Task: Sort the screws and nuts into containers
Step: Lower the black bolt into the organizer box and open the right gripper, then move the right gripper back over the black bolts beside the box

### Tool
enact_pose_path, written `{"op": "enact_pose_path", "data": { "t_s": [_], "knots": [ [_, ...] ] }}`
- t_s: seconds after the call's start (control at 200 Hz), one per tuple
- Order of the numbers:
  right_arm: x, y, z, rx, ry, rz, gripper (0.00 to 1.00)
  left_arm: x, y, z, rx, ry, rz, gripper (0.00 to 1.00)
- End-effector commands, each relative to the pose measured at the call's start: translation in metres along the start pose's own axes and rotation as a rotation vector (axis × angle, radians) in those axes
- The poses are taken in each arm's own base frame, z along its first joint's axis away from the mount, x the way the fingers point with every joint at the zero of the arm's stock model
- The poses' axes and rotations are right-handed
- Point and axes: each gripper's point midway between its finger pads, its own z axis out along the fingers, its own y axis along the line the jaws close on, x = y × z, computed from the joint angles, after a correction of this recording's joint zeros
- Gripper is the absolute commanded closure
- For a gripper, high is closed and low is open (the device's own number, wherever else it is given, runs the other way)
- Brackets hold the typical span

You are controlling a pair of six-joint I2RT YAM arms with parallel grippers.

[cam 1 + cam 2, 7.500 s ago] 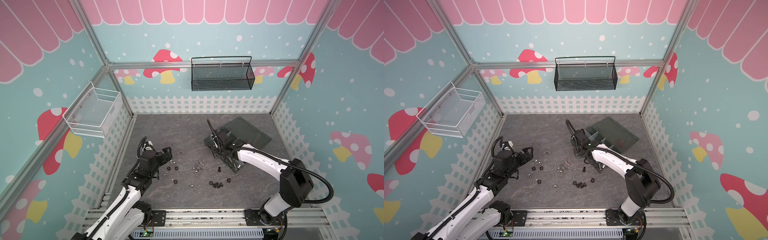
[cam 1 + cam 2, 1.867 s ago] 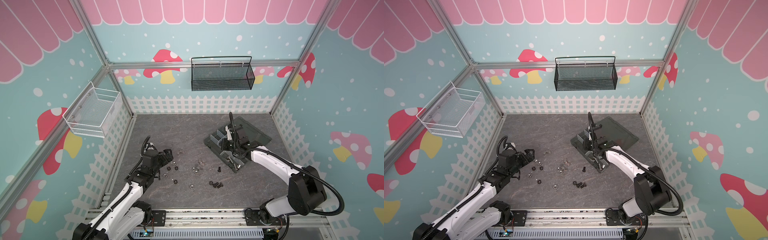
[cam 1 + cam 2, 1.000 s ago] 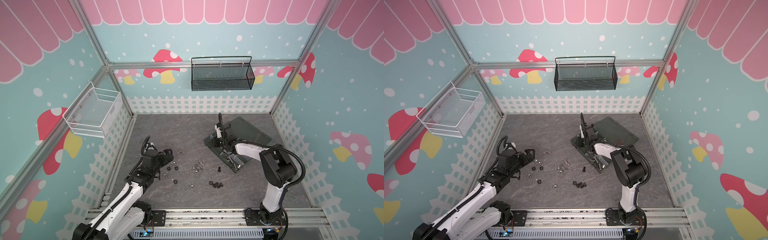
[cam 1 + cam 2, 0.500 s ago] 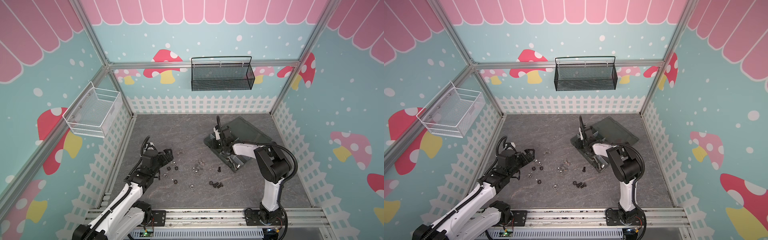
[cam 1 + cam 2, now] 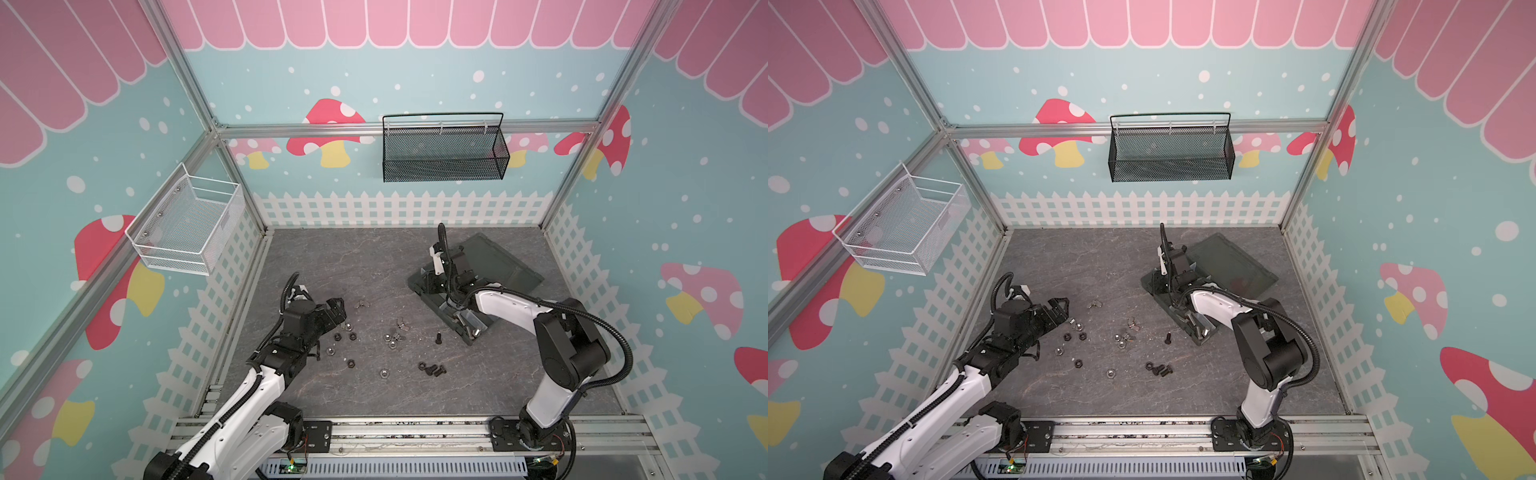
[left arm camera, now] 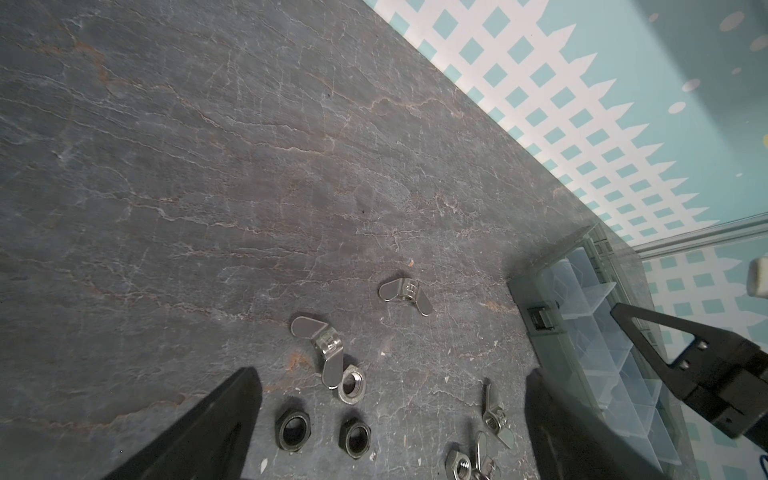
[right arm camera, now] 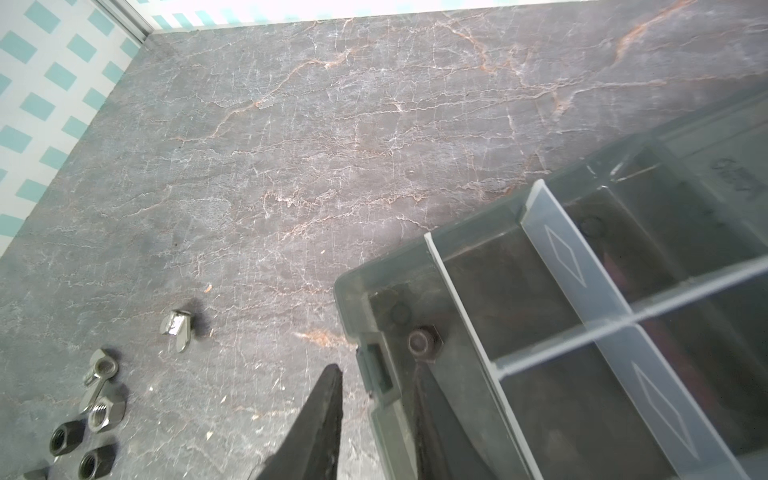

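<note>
The containers are compartments of a dark grey organizer box [image 5: 417, 286] [image 5: 1152, 291] [image 7: 478, 222], lid open. My right gripper [image 5: 432, 284] [image 5: 1160, 286] [image 7: 376, 374] is open a little, its jaws astride the box's corner wall. A black nut [image 7: 422, 341] lies in that corner compartment. My left gripper [image 5: 337, 309] [image 5: 1060, 308] [image 6: 392, 374] is wide open well above the floor, near loose nuts: two black nuts [image 6: 292, 430] and a silver nut [image 6: 352, 386]. Black screws [image 5: 434, 369] [image 5: 1163, 369] lie on the floor. Silver screws [image 5: 467, 322] rest in another compartment.
Silver wing nuts [image 6: 405, 293] [image 5: 401, 324] and more nuts [image 5: 383, 373] are scattered mid-floor. A black mesh basket [image 5: 444, 153] hangs on the back wall. On the left wall hangs a white wire basket [image 5: 187, 226]. Fence-printed walls ring the slate floor.
My right gripper has moved toward the back wall along the box to its corner, and its jaws have parted slightly. The left arm has stayed still.
</note>
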Motion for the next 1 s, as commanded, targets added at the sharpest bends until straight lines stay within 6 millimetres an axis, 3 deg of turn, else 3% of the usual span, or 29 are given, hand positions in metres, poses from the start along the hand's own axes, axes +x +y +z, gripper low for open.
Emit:
{"op": "enact_pose_path", "data": {
  "t_s": [0.0, 0.23, 0.42, 0.535, 0.725, 0.996],
  "knots": [
    [0.04, -0.013, -0.015, 0.116, 0.129, -0.003, 0.69, -0.012, -0.006, -0.006, 0.008, -0.03, -0.011, 0.0],
    [0.099, -0.009, -0.053, 0.248, 0.304, 0.001, 0.69, -0.013, -0.006, -0.006, 0.005, -0.03, -0.013, 0.0],
    [0.152, 0.009, -0.079, 0.188, 0.43, 0.069, 0.68, -0.011, -0.005, -0.003, -0.001, -0.021, -0.014, 0.0],
    [0.178, 0.013, -0.095, 0.173, 0.482, 0.111, 0.62, -0.009, -0.004, -0.002, -0.006, -0.013, -0.013, 0.0],
    [0.204, 0.01, -0.119, 0.215, 0.527, 0.161, 0.55, -0.009, -0.004, -0.001, -0.006, -0.011, -0.017, 0.0],
    [0.225, 0.019, -0.131, 0.207, 0.558, 0.196, 0.48, -0.007, -0.004, -0.001, -0.004, -0.006, -0.021, 0.0]
  ]
}}
